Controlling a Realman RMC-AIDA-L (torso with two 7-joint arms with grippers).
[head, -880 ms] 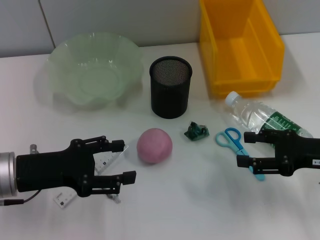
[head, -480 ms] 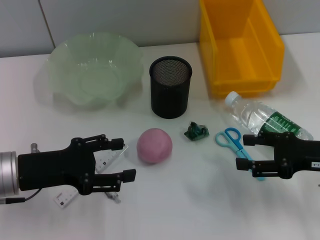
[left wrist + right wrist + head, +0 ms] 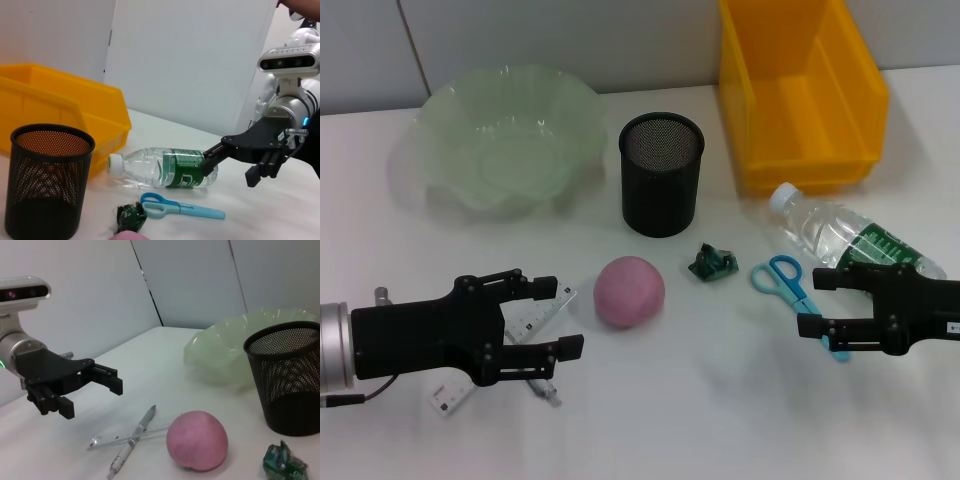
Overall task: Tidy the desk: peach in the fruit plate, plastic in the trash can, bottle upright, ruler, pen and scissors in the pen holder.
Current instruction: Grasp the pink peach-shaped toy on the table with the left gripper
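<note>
The pink peach [image 3: 630,291] lies on the white desk in front of the black mesh pen holder [image 3: 662,172]. A crumpled green plastic [image 3: 712,263] sits to its right, then the blue scissors [image 3: 788,285]. The clear bottle [image 3: 850,240] lies on its side, cap toward the holder. A clear ruler [image 3: 538,320] and a pen [image 3: 132,442] lie crossed left of the peach. My left gripper [image 3: 565,317] hovers open over the ruler and pen. My right gripper [image 3: 810,300] stands open over the scissors' blade end, beside the bottle. The green fruit plate [image 3: 505,145] stands at the back left.
A yellow bin [image 3: 800,90] stands at the back right, behind the bottle. The near end of the clear ruler lies near the front left under my left arm. The wall runs close behind the plate and bin.
Both grippers have drawn back slightly outward: the left a little to the left, the right a little to the right. The objects have not moved.
</note>
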